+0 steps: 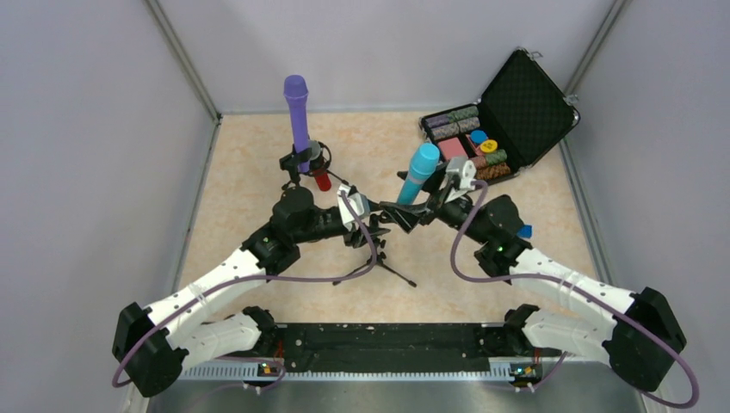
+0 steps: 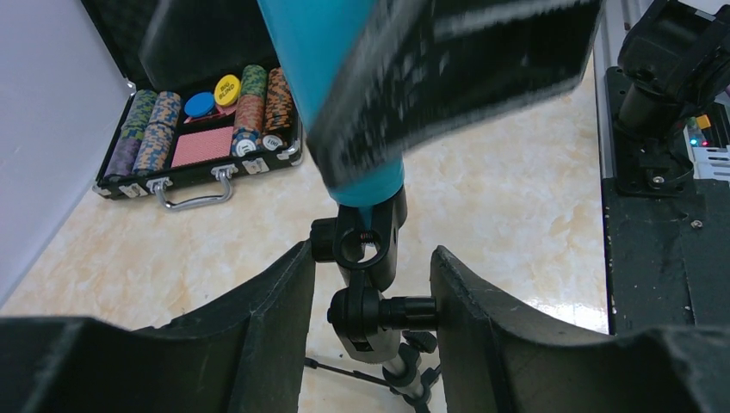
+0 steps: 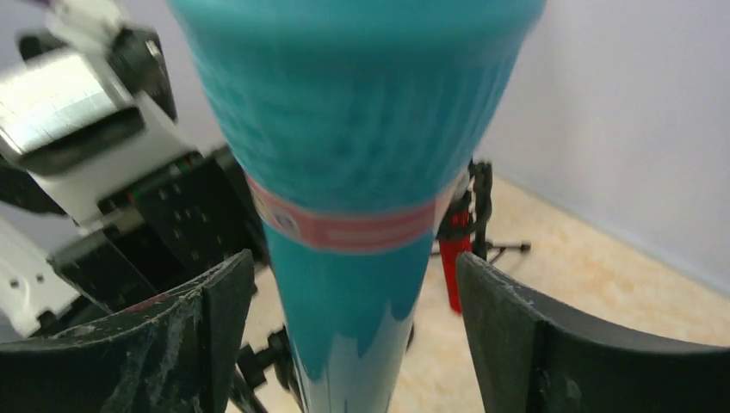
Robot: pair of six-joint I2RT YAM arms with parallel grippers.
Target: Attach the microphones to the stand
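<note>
Light blue microphone (image 1: 419, 172) is standing tilted near the middle of the table (image 1: 258, 181), its lower end sitting in a clip of the stand (image 1: 380, 262). Right gripper (image 3: 353, 275) is standing open around it: both fingers (image 3: 215, 335) are flanking the barrel below the head, a gap showing on each side. Left gripper (image 2: 372, 256) is resting partly open lower down, straddling the stand's clamp joint just under the microphone's base; a knob (image 2: 409, 310) is touching one finger, the other pressing against the clamp too, the joint held between them. Purple microphone (image 1: 298, 116) is standing upright left of the middle, towards the far edge, red microphone (image 1: 322, 179) just beside it.
</note>
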